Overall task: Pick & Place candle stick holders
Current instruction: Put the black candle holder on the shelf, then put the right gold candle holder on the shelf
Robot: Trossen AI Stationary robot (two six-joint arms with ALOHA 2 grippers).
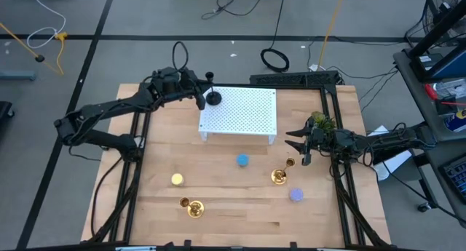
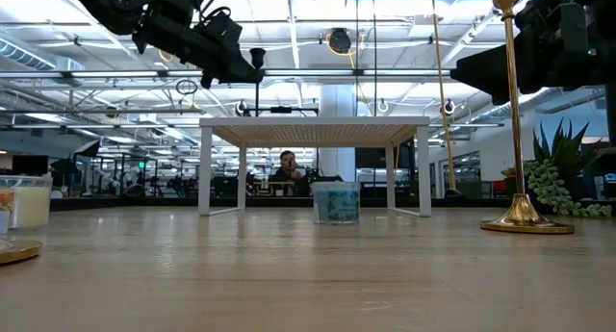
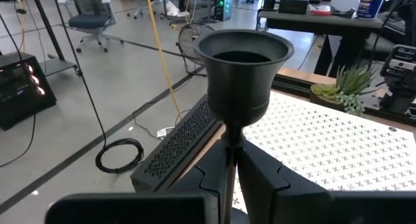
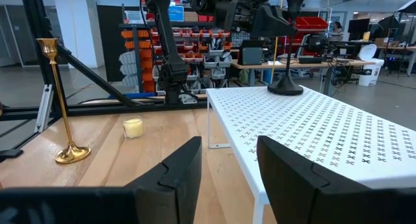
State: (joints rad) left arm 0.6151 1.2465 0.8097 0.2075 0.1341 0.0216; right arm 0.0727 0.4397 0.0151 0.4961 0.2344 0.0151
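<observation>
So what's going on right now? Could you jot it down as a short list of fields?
left hand: shut on the black candle holder, base on the white perforated stand, at its corner
right hand: open, empty, beside the stand
brass holders: one upright near the right hand, one at the table's front
small pieces on table: yellow, blue, lavender

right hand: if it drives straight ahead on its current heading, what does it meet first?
Likely the white perforated stand. The right hand is open, beside the stand's right edge and pointing toward it; its wrist view shows the near corner just ahead. Height is unclear, so it might pass over the top toward the black candle holder.
</observation>
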